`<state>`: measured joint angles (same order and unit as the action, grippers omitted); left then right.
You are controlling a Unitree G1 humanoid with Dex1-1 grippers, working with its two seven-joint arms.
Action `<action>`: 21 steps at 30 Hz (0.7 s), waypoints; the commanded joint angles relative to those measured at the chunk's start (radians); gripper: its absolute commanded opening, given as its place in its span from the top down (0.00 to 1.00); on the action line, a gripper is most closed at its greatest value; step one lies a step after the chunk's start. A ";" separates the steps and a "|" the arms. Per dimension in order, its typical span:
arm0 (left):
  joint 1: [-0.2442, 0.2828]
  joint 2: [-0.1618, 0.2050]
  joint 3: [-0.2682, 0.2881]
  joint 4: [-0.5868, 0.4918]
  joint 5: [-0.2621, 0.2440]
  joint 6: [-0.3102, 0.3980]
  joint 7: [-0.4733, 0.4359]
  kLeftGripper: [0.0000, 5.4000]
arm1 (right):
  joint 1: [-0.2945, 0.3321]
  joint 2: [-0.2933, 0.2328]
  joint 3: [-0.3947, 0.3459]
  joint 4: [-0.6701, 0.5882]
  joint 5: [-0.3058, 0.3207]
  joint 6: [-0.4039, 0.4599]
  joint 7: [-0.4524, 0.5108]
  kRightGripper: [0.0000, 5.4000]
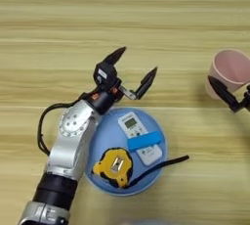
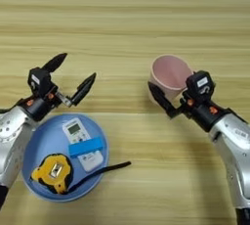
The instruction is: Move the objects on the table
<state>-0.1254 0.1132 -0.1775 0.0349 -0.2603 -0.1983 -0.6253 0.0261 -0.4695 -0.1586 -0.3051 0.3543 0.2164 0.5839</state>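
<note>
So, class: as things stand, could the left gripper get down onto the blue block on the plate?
Probably yes. The left gripper hovers open just beyond the plate, and the blue block lies uncovered on top of the white remote, with nothing over it.

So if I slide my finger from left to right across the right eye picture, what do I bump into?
Tape measure → left pincer → remote → cup → right pincer. The first and third lie on the blue plate. The blue block overlaps the remote, so I leave it out.
</note>
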 commanded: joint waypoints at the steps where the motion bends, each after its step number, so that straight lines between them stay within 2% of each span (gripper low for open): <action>1: 0.061 0.041 -0.086 -0.091 -0.015 0.045 -0.095 0.00 | -0.003 -0.039 -0.027 -0.053 0.064 0.041 0.046 0.18; 4: 0.096 0.068 -0.151 -0.122 -0.002 0.055 -0.149 0.00 | 0.009 -0.059 -0.033 -0.099 0.114 0.066 0.082 0.18; 7: 0.114 0.081 -0.187 -0.138 0.000 0.069 -0.172 0.00 | 0.024 -0.078 -0.032 -0.143 0.151 0.087 0.114 0.18; 15: 0.129 0.079 -0.234 -0.163 0.006 0.073 -0.172 0.00 | 0.107 -0.148 0.023 -0.272 0.176 0.120 0.213 0.18; 21: 0.131 0.082 -0.246 -0.161 0.005 0.073 -0.174 0.00 | 0.169 -0.187 0.045 -0.323 0.182 0.117 0.272 0.18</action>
<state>0.0064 0.1876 -0.4173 -0.1160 -0.2680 -0.1342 -0.7946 0.1852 -0.6325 -0.1163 -0.6018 0.5210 0.3227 0.8400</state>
